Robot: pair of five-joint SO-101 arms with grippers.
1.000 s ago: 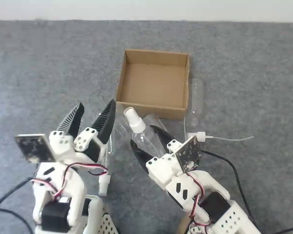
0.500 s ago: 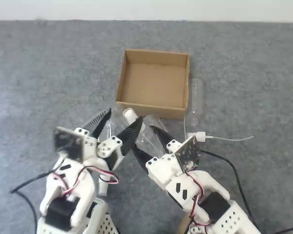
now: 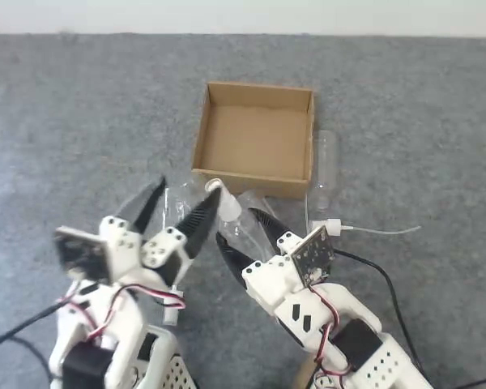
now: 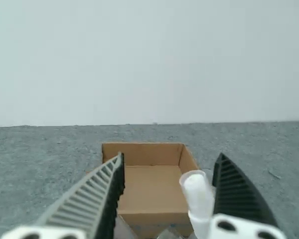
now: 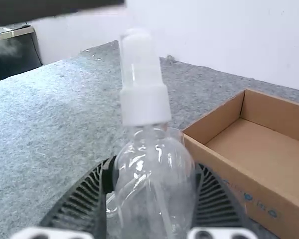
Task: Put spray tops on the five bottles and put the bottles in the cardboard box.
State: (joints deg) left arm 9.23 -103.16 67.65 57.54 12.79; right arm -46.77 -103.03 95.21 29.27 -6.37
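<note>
My right gripper [image 3: 237, 227] is shut on a clear bottle [image 3: 233, 220] and holds it upright just in front of the cardboard box [image 3: 255, 138]. In the right wrist view the bottle [image 5: 152, 174] sits between the dark fingers [image 5: 82, 196], with a white spray top [image 5: 142, 94] on its neck. My left gripper [image 3: 178, 212] is open right beside it. The spray top [image 4: 197, 191] stands between the left fingers, close to the black one [image 4: 239, 194]. The box [image 4: 144, 179] holds nothing.
A capless clear bottle [image 3: 326, 166] lies along the box's right side. A loose spray top [image 3: 330, 225] with a long thin tube lies on the grey carpet to the right. More clear bottles [image 3: 176, 203] lie in front of the box's near left corner.
The left arm swung right until its open fingers flanked the held bottle's spray top, then eased slightly back to the left. The right arm and its bottle stayed put.
</note>
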